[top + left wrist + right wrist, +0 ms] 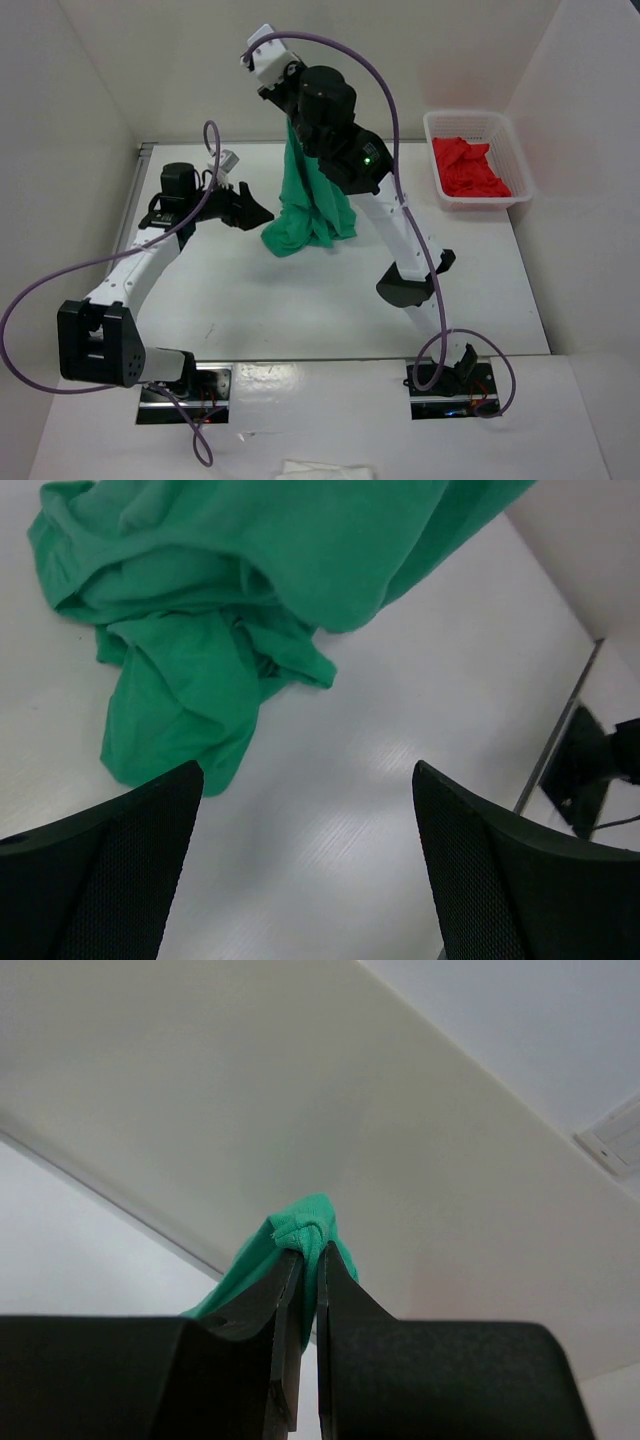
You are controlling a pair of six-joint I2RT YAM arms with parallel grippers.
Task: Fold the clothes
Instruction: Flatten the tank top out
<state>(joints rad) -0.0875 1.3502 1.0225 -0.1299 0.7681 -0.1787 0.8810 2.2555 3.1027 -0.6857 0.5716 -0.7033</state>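
- Green T-shirt (310, 205): hangs from right gripper (310, 1260), lower end bunched on desk (300, 310).
- Right gripper: jaws pinching a shirt fold.
- Left gripper (307, 775): jaws spread wide, raised above the desk, left of the shirt.

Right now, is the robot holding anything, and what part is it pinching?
The right gripper pinches a small bunch of the green shirt, which hangs to the table. The left gripper is open and empty.
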